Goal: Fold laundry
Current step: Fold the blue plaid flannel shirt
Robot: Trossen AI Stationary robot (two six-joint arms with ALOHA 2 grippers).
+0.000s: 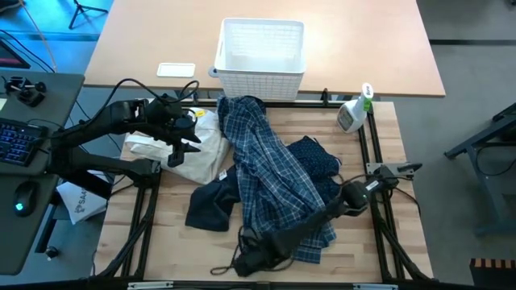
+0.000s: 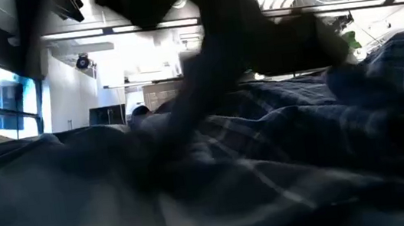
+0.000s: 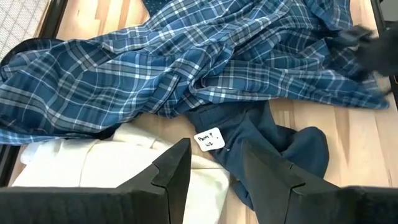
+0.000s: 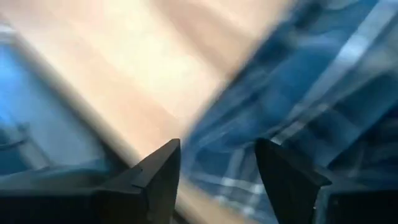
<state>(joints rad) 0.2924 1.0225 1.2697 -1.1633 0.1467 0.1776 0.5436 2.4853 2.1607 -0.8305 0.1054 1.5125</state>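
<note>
Risk of bunching the plaid shirt [image 1: 266, 173] under the spread right claw [image 4: 217, 165] at its hem, left claw [image 3: 214, 165] partly open above white cloth [image 1: 189, 149].

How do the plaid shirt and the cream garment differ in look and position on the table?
The plaid shirt is blue-and-white checked and strung lengthwise down the table's middle; the cream garment is plain, bunched compactly at the left under the left gripper. The plaid overlaps the cream's edge. Both lie unfolded.
</note>
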